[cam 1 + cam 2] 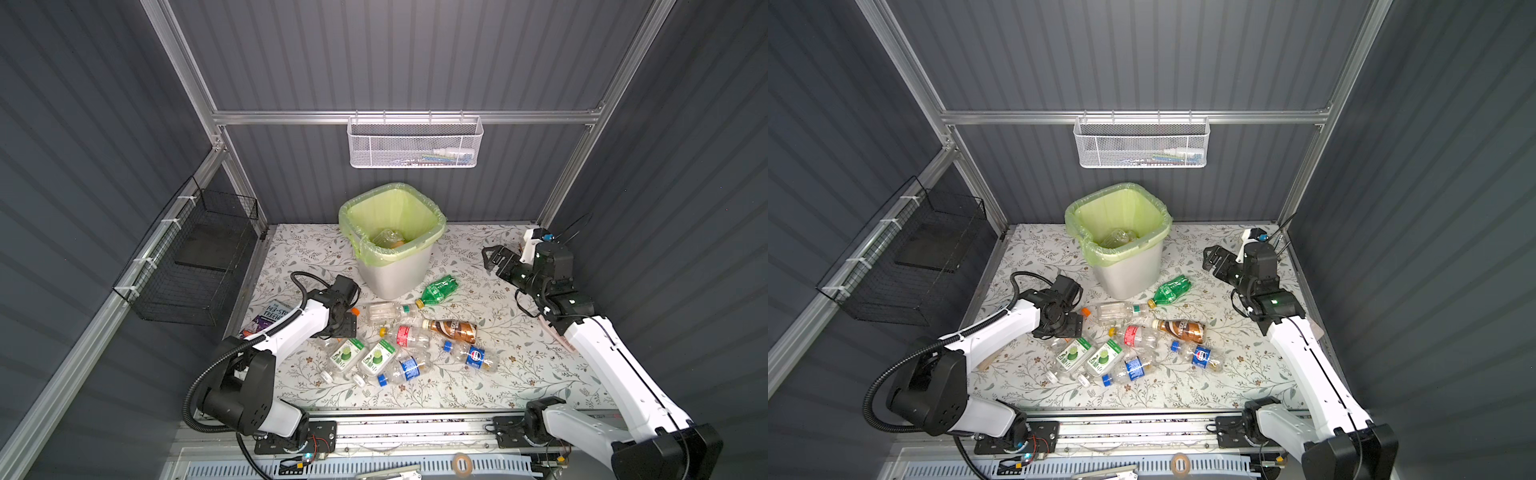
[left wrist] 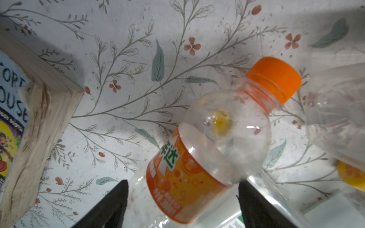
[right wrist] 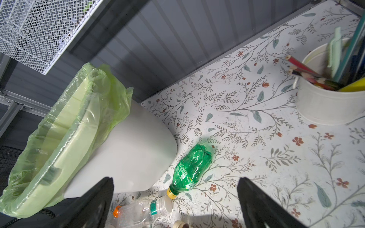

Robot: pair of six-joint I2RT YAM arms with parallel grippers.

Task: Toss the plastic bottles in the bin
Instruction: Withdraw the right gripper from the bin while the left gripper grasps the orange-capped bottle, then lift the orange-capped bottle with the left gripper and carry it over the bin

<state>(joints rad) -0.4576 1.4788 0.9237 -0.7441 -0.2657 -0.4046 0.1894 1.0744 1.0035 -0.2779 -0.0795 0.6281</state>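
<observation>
The left gripper (image 2: 182, 181) is hanging low over the bench (image 2: 138, 49). Its fingers (image 2: 110, 209) are standing apart on either side of an orange-capped bottle (image 2: 207, 158), which is lying on its side near a paperback book (image 2: 11, 128). A gap is showing at one finger. At the other I cannot tell whether it is touching the plastic, so no grip is showing.

The right gripper (image 1: 490, 258) is hovering above the bench to the right of the bin (image 1: 395, 278), with its fingers spread wide and carrying nothing. The bin is standing upright at the back middle of the bench, with a light-green bag (image 1: 390, 199) folded over its rim. At least one crushed clear bottle (image 1: 388, 237) is already lying in its bottom.

The other plastic bottles (image 1: 1136, 336) are lying in a loose cluster in front of the bin:
- a green bottle (image 1: 438, 289) near its base
- a white-capped clear bottle (image 1: 388, 311) just beside the green one
- a brown bottle (image 1: 451, 329)
- a red-labelled bottle (image 1: 409, 336)
- a Pepsi bottle (image 1: 473, 356)
- a blue-labelled bottle (image 1: 405, 370)
- a pair of green-and-white labelled bottles (image 1: 345, 355) lying side by side

A white cup of pencils (image 3: 325, 102) is standing on the bench, well apart from the bin.
</observation>
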